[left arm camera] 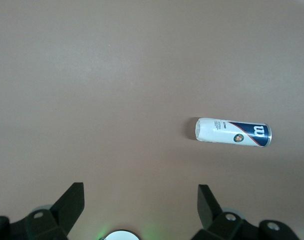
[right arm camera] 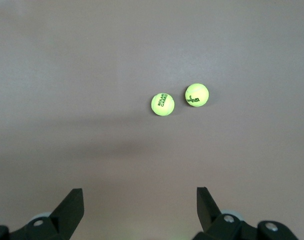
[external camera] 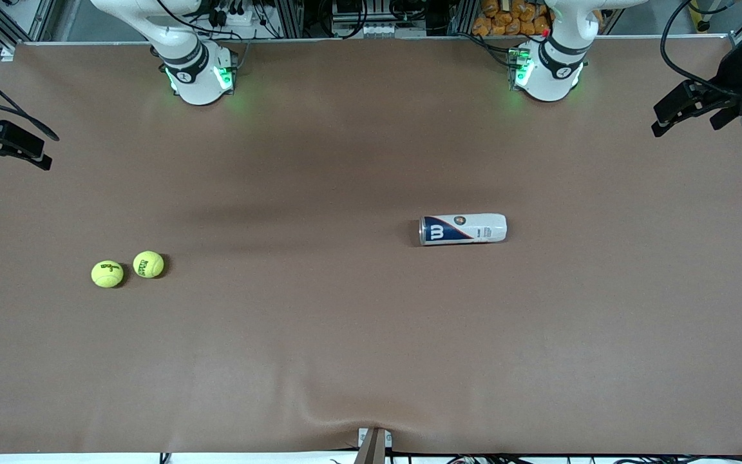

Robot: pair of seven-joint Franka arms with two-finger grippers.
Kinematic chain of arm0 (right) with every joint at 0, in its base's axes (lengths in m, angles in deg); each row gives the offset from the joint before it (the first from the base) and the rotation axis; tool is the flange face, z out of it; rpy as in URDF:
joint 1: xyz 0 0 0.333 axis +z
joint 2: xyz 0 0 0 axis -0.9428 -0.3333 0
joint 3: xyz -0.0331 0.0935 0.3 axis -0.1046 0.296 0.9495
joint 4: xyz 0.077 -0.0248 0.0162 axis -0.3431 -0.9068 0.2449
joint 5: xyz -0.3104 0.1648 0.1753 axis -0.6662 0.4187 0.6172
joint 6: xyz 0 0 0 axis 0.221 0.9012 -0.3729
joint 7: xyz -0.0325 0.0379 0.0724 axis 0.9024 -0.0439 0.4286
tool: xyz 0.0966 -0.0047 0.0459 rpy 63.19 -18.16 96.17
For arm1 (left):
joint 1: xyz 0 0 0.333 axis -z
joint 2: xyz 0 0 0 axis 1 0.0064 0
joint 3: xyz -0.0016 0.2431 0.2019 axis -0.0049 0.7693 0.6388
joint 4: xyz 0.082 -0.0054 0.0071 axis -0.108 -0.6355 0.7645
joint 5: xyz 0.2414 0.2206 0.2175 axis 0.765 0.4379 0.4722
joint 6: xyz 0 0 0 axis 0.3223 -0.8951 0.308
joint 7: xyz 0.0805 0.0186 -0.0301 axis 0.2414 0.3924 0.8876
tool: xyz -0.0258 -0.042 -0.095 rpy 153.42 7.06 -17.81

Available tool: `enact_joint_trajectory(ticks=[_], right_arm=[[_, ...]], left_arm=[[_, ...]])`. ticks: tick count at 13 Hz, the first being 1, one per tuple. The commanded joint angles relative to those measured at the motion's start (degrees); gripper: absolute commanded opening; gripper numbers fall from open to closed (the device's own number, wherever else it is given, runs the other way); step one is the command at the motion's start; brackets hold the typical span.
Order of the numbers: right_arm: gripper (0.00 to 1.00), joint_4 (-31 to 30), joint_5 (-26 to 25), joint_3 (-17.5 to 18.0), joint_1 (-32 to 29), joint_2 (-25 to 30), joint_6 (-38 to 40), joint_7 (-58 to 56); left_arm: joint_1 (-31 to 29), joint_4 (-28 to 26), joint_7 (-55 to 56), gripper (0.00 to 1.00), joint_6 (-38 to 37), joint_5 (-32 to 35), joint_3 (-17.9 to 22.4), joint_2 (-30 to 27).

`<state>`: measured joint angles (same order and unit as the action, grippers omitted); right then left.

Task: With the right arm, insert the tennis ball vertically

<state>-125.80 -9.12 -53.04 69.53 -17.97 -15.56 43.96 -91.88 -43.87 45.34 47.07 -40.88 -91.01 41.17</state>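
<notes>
We see both arms held high and waiting at the two ends of the desk [external camera: 371, 361], which is covered in plain brown.

The right tool [right arm camera: 140, 210] hangs over the right arm's end of the desk, and in the front view it shows only as a dark shape at the edge [external camera: 7, 145]. Its two fingers stand wide apart with nothing between them. Below it and well apart from it lie two yellow-green tennis balls, side by side and almost touching. In the right wrist view, both lie on the bare desk past the fingertips. One ball [external camera: 107, 274] [right arm camera: 196, 94] lies closer to the right arm's end; the other ball [external camera: 148, 264] [right arm camera: 162, 104] sits just beside it, toward the middle of the desk.

The left tool [left arm camera: 141, 207] hangs over the left arm's end of the desk [external camera: 693, 106]. Its fingers are likewise spread wide and empty. Well apart from it lies the tennis ball can [external camera: 462, 229] [left arm camera: 233, 132], a white tube with a blue panel, on its side on the desk. It lies lengthwise along the desk, its white end toward the left arm's end. The can and the balls are well apart.
</notes>
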Motion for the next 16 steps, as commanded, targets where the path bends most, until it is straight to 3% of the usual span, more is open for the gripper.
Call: enact_joint_trajectory(ticks=[1, 16], right_arm=[[1.00, -1.3, -0.6, 0.6, -0.5, 1.6, 0.1, 0.3], [1.00, -1.4, -0.6, 0.5, -0.8, 1.5, 0.7, 0.4]], left_arm=[[3.2, 1.4, -0.6, 1.00, -0.7, 3.5, 1.7, 0.1], [3.0, 1.9, -1.9, 1.00, -2.0, 1.5, 2.0, 0.8]])
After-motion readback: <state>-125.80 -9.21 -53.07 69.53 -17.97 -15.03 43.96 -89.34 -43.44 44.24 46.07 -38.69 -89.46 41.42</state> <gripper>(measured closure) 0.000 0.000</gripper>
